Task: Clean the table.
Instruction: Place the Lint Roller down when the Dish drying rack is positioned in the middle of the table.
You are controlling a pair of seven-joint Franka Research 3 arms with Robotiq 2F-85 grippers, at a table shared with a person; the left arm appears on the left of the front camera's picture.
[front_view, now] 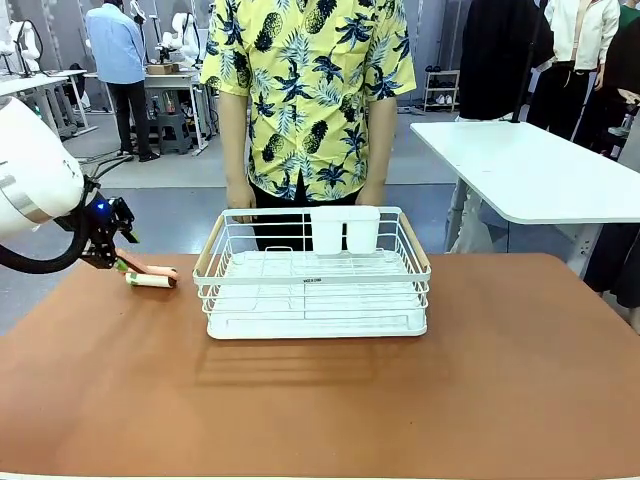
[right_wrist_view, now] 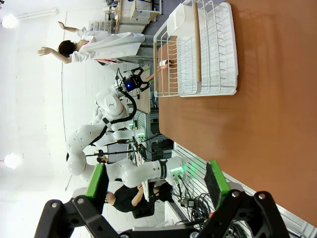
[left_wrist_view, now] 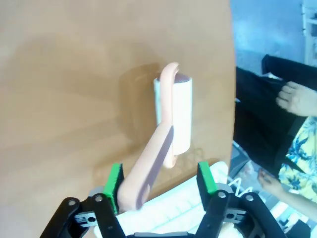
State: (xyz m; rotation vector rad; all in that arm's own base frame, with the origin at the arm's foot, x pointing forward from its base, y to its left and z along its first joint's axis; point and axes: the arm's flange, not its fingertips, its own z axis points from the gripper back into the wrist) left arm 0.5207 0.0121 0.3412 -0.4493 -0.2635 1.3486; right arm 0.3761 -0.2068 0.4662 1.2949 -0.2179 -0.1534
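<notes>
We find the left tool (left_wrist_view: 157,184) part open, straddling the lint roller's (left_wrist_view: 174,111) handle on the counter (front_view: 500,380); right tool (right_wrist_view: 156,181) wide, empty. Next: close squarely on the handle.

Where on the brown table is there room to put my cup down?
The table is bare along the near edge, in front of the white dish rack, and to the rack's right, toward the white table. It is crowded at the rack's left, where the pink lint roller lies by the left gripper.
</notes>
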